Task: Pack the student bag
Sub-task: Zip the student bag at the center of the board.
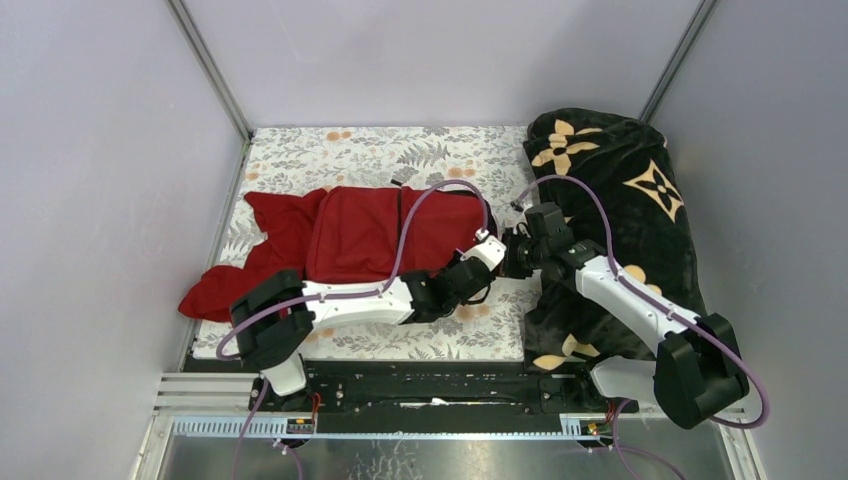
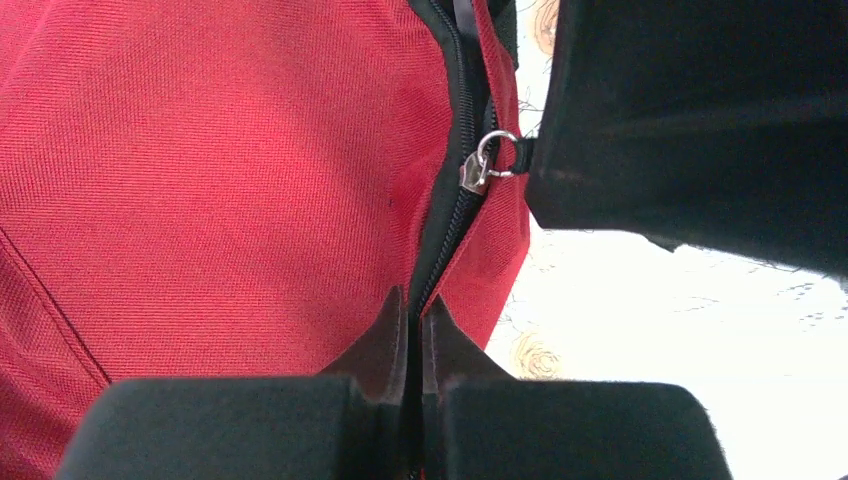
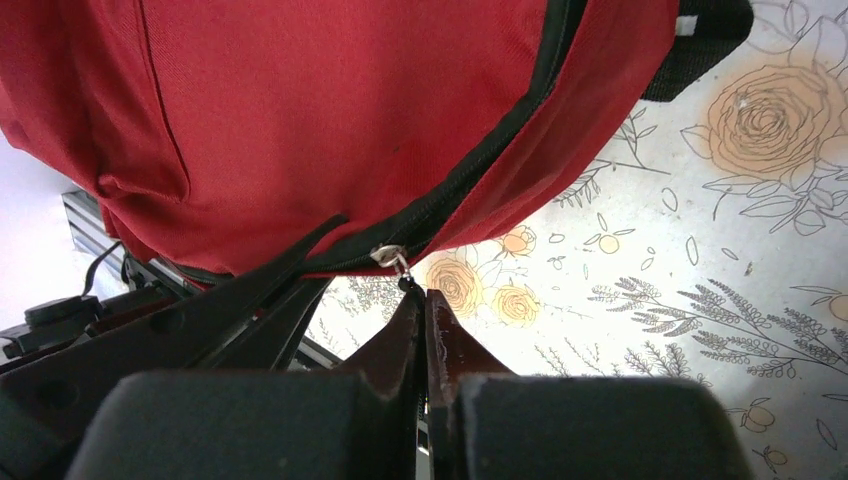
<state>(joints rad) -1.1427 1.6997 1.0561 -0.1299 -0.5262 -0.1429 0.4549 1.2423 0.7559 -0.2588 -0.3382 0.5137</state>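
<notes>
Overhead view; two close wrist views share the zipper (image 2: 440, 220).

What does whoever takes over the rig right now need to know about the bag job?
Left gripper: shut on the student bag at its zipper seam.
Right gripper: shut on the zipper pull.
The bag lies on the table, with the red cloth at its left and the black blanket at its right.
Done: both grips set.
Left: run the zipper, then pack. How far it is open cannot be told.
</notes>
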